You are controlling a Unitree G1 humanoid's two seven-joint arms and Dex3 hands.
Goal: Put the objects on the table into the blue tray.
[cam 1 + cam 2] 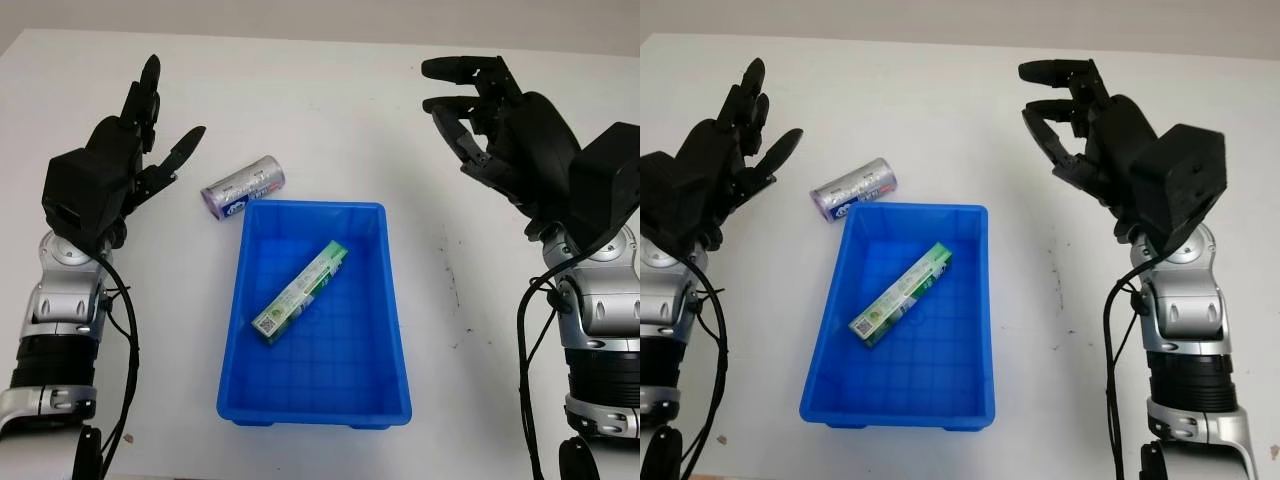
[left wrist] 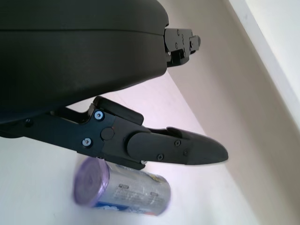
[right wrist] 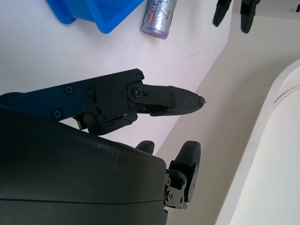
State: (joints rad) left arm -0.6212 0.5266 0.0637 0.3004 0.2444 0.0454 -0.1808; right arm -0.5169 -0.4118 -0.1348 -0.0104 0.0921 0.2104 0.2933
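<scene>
Can (image 1: 244, 187) on table beside open left robot hand (image 1: 140, 140)

You see a glossy blue plastic tray (image 1: 385, 300) on a matt white table (image 1: 330, 110); at its 11 o'clock corner lies a can (image 1: 244, 187) of shiny silver metal, and inside a smooth printed carton (image 1: 302, 290)

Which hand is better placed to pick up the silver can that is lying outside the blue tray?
The left hand: it is open just beside the silver cylindrical can, which lies by the blue plastic tray's far left corner. The open right hand is beyond the tray's other side.
</scene>
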